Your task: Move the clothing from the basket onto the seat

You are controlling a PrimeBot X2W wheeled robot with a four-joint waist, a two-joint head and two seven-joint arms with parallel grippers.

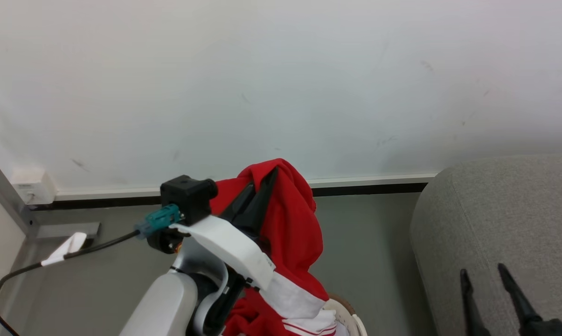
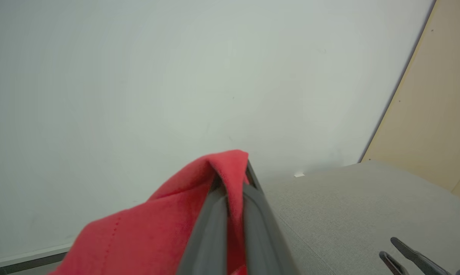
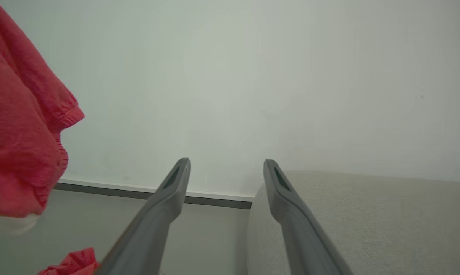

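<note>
Home-like room: grey sofa (image 1: pixel 504 224), laundry basket (image 1: pixel 353 319).

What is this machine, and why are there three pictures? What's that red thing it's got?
It's a robot on wheels with two arms. Each arm ends in a tool with two long dark fingers, like tongs.

The three pictures come from three cameras at the same moment. One sits on the robot's head and looks down. One sits on each wrist and looks along that arm's fingers.

The red thing is clothing, red with white parts. The left tool is shut on it and holds it up in the air, so it hangs down. Below it you can see the edge of a white basket, and more red cloth lies low in the right wrist picture.

The right tool is open and holds nothing. The big grey thing on the right is the seat.
</note>
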